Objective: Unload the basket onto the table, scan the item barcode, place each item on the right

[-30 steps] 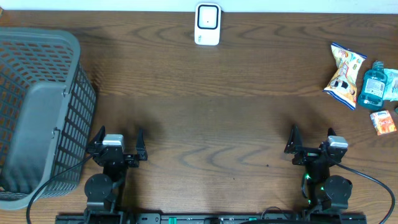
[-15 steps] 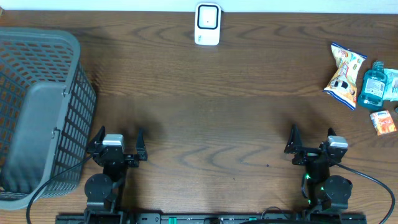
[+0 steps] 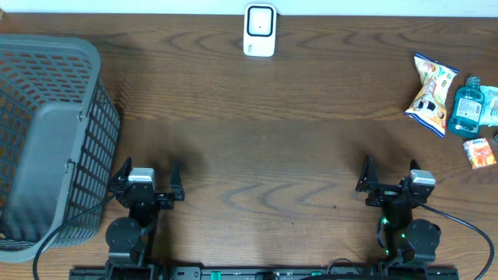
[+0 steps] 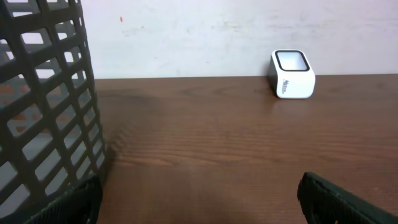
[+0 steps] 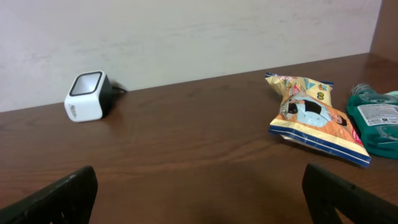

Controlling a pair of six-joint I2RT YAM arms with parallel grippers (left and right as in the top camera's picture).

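At the table's (image 3: 257, 132) right edge, near the far corner, lie the snack bag (image 3: 430, 92), a teal bottle (image 3: 468, 109) just beside it, and a small orange box (image 3: 479, 152). The white scanner (image 3: 259, 29) stands at the middle of the far edge. By the near edge, the left gripper (image 3: 149, 167) and right gripper (image 3: 389, 167) are spread wide and hold nothing. A grey basket (image 3: 47, 140) sits at the left edge.

The left arm (image 3: 124, 233) and right arm (image 3: 412, 233) sit folded at the near edge, left end effector (image 3: 151, 166) and right end effector (image 3: 389, 166) spread wide, empty, aimed far.
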